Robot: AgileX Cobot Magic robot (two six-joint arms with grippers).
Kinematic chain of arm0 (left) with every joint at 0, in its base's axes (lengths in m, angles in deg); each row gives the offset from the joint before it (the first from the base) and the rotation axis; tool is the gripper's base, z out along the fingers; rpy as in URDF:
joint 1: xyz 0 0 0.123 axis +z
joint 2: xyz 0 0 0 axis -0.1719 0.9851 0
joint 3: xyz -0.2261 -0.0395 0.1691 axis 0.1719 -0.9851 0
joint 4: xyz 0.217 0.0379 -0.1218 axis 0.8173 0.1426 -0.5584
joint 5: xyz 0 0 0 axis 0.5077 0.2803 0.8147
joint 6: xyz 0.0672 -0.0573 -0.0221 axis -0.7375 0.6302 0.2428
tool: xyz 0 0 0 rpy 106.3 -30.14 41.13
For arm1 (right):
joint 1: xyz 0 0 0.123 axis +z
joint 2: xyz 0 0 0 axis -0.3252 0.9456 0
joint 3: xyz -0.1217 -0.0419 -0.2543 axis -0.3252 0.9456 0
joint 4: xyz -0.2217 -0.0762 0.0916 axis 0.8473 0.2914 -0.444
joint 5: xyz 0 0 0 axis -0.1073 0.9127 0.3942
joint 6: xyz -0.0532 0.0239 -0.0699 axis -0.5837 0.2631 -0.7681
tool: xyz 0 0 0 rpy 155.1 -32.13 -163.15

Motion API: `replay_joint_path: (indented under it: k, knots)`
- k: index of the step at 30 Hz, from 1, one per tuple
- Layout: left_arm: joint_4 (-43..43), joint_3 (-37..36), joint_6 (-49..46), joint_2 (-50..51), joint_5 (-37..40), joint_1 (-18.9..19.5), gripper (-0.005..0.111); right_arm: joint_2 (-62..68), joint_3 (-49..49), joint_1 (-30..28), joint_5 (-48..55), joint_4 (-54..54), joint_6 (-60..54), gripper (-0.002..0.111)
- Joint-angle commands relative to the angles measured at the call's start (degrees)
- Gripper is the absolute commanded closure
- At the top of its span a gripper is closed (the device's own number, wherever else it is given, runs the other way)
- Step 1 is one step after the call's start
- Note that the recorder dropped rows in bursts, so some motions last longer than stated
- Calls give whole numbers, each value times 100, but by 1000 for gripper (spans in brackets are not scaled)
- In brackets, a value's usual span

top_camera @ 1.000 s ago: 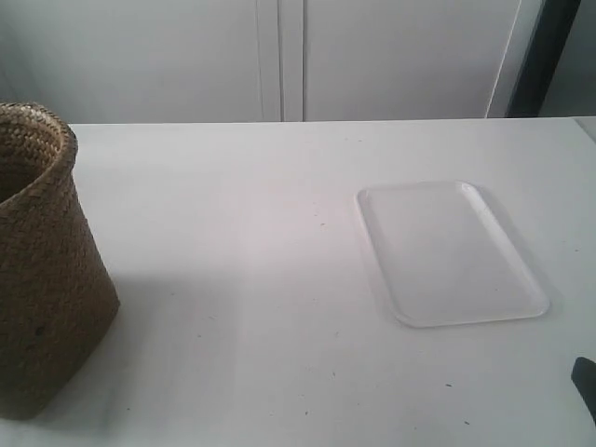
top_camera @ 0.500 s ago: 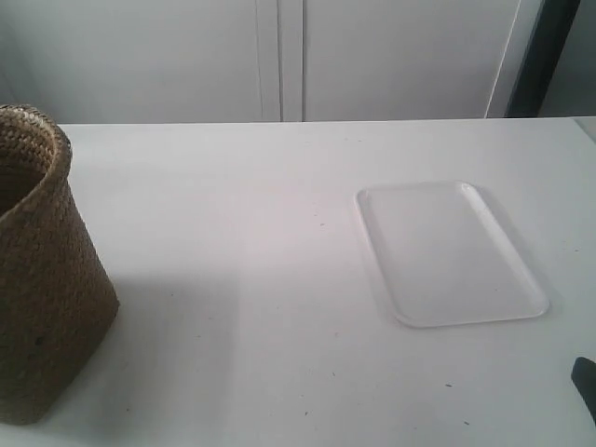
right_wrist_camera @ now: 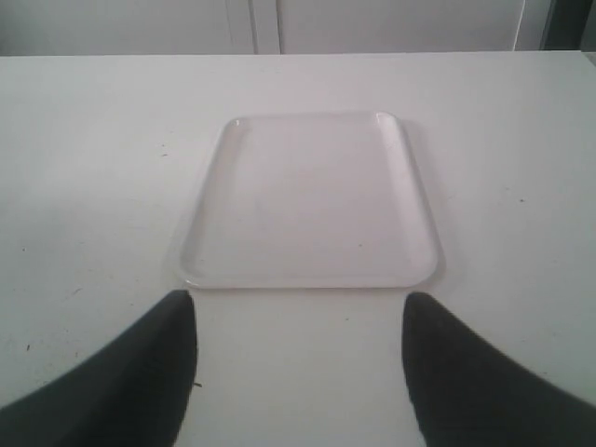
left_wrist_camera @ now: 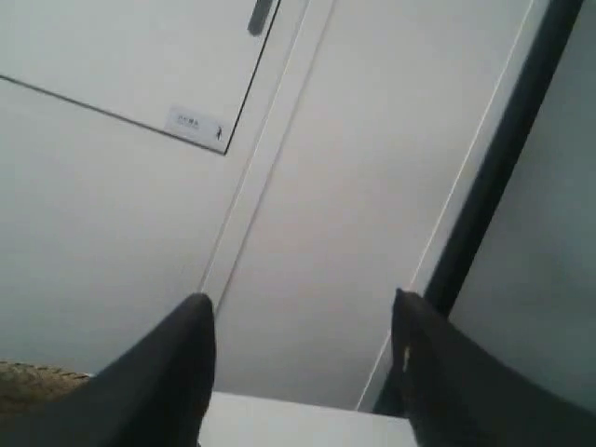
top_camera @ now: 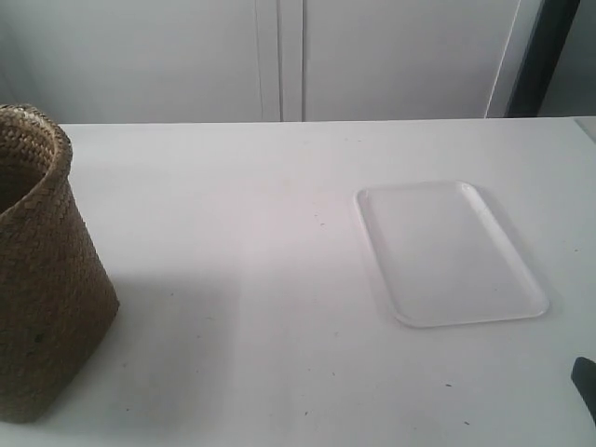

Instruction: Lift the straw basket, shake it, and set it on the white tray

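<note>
Against a second ago, the straw basket [top_camera: 47, 298] has its braided rim drawn a little further toward 9 o'clock in the exterior view, and its leaning wall stands slightly less steep. From half a second ago it has barely changed. The white tray [top_camera: 447, 251] lies as it did, and the small dark piece [top_camera: 585, 386] at the 4 o'clock corner, too cut off to identify, has stayed put. There is one basket, one tray and one desk [top_camera: 233, 186], and each wrist view shows one claw with two dark fingers. The basket stands on the desk at about 8 o'clock in the exterior view, cut by the frame edge, its mouth open and its inside in shadow. The tray lies flat at about 3 o'clock, well apart from the basket and with nothing on it. The left claw [left_wrist_camera: 300, 312] is spread wide and grasps nothing, with only pale cabinet doors [left_wrist_camera: 372, 168] between its fingers [left_wrist_camera: 177, 372]. A strip of basket weave [left_wrist_camera: 33, 384] shows just outside one finger. The right claw [right_wrist_camera: 296, 312] is likewise released and empty, hovering low over the desk with the tray [right_wrist_camera: 312, 200] ahead of it at 12 o'clock.
</note>
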Motion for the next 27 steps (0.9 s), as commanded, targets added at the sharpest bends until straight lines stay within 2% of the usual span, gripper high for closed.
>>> replay_joint_path:
  k: [1,3,4,5,6,7,8,9,11,14,18,22,27]
  knots:
    - [43,668,315,1585,599,-22,37,-26,6,-16,-8,-8,-22,48]
    - [1114,1118,1038,2277,1058,51,36,-26,6,-16,-8,-8,-22,48]
    - [2589,1454,2186,2547,1446,193,36,-26,6,-16,-8,-8,-22,48]
    - [3644,1689,2941,2621,1771,304,36,-26,6,-16,-8,-8,-22,48]
    - [5862,2165,4357,2669,2546,555,36,-26,6,-16,-8,-8,-22,48]
    - [7068,2431,5020,2669,3130,678,36,-26,6,-16,-8,-8,-22,48]
    - [8809,2849,6152,2669,4109,759,36,-26,6,-16,-8,-8,-22,48]
    - [9322,3045,6593,2669,4342,672,37,-26,6,-16,-8,-8,-22,48]
    - [9764,3335,6474,2795,4597,554,37,-26,6,-16,-14,-19,-22,48]
    - [9595,3799,6031,3298,5442,569,39,-26,6,-16,-24,-19,-22,48]
    - [9428,4155,5982,4214,6572,569,40,-26,6,-16,-24,-19,-22,48]
    - [9117,4192,5911,4845,6596,569,40,-26,6,-16,-24,-19,-22,48]
    - [9388,4178,5911,5085,6596,569,40,-26,6,-16,-24,-19,-22,48]
